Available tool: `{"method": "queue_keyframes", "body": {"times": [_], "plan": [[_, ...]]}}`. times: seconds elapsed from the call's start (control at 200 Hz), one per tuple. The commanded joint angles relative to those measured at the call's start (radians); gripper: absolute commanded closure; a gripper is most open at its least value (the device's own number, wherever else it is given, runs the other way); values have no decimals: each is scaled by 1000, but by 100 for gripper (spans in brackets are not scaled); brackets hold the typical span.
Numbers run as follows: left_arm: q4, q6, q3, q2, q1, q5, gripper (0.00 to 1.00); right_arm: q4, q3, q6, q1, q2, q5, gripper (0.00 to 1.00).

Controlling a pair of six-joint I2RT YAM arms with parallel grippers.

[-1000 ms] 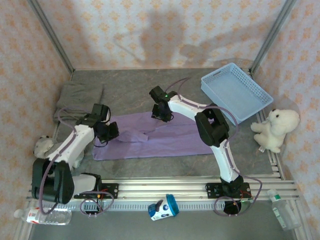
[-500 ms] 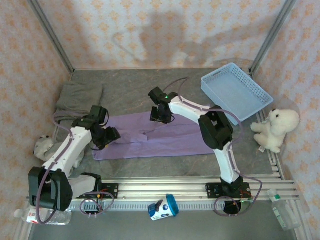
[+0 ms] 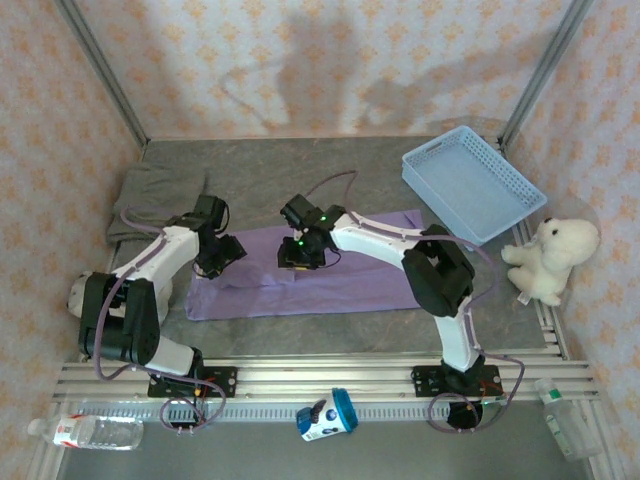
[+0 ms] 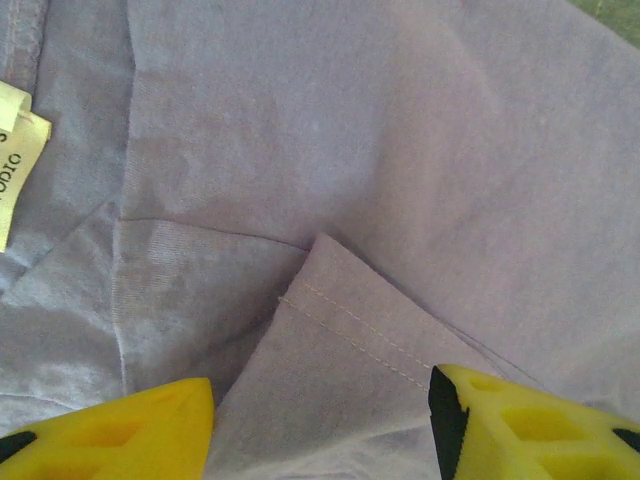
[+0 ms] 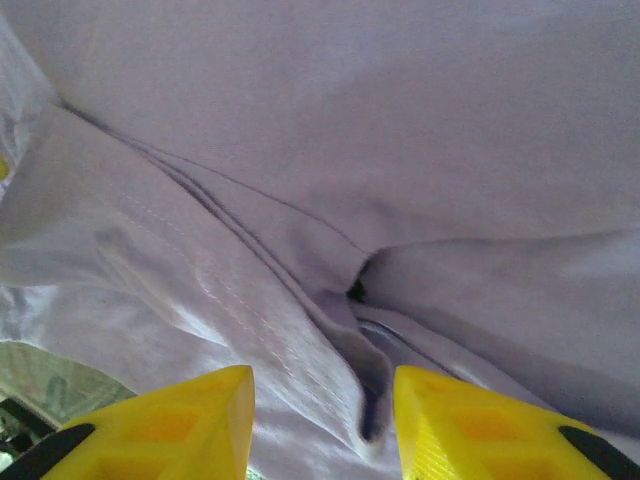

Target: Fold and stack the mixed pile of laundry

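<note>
Left gripper (image 4: 320,420): I read its jaws as spread wide, one yellow fingertip (image 4: 110,432) at each lower corner of the left wrist view and nothing clamped.
Between the left jaws: a hemmed flap of the lavender-purple cotton T-shirt (image 4: 400,150), folded over so that its stitched corner points away from the fingers.
Ahead of the left jaws: flat purple cloth, with a pale yellow printed care label (image 4: 12,165) off to the far left of them.
Right gripper (image 5: 322,415): jaws parted, narrower than the left pair.
Between the right jaws: a raised crease of the same shirt (image 5: 330,130) runs down into the gap. From this angle I cannot tell whether the fingers (image 5: 160,425) press on it, so I call it unpinched.
T-shirt from the top camera: spread as a long band (image 3: 360,285) under both sets of jaws, the left gripper (image 3: 222,255) over its left end, the right gripper (image 3: 300,252) nearer the middle.
Plain grey-olive cloth garment (image 3: 150,195): bunched on the table beyond and outward of the left jaws, away from both grippers.
Light blue lattice plastic basket (image 3: 470,190): well off to the outer side of the right jaws.
</note>
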Motion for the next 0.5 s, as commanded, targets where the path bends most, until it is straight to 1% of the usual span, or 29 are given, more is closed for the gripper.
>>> {"method": "queue_keyframes", "body": {"times": [0.0,0.14,0.205,0.265,0.37,0.435,0.49], "plan": [[39,-5,-53,-49,9,22,43,72,6,-7,17,37,-89,60],[54,-7,-127,-134,11,107,51,126,-55,-5,19,17,-182,62],[17,-3,-155,-185,11,148,55,146,-92,-30,26,-14,-243,62],[-45,14,-172,-250,10,173,57,117,-117,-71,40,-48,-273,62],[-197,46,-186,-358,11,149,59,36,-167,-123,50,-87,-314,63],[-278,49,-183,-380,12,104,58,24,-214,-129,50,-123,-289,63],[-294,45,-179,-373,14,78,56,2,-226,-140,50,-146,-251,63]]}}
